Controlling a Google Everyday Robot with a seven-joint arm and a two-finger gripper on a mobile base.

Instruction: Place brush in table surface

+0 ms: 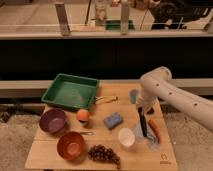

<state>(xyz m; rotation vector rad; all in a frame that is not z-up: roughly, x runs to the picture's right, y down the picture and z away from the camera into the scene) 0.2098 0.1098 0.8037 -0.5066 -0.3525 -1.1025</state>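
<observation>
The slim black brush (143,125) hangs down from my gripper (142,113), which is shut on its upper end. The white arm (165,92) reaches in from the right and bends down over the right side of the light tan table surface (50,152). The brush's lower end is over a pale blue cloth-like thing (151,141), between the white cup (126,137) and the orange carrot (154,130). I cannot tell whether the brush tip touches anything.
A green tray (71,91) stands at the back left, with a thin golden utensil (106,99) beside it. A purple bowl (52,120), an orange bowl (71,145), an orange fruit (83,115), a blue sponge (113,120), dark grapes (104,153) and a grey-blue object (134,95) are also on the table.
</observation>
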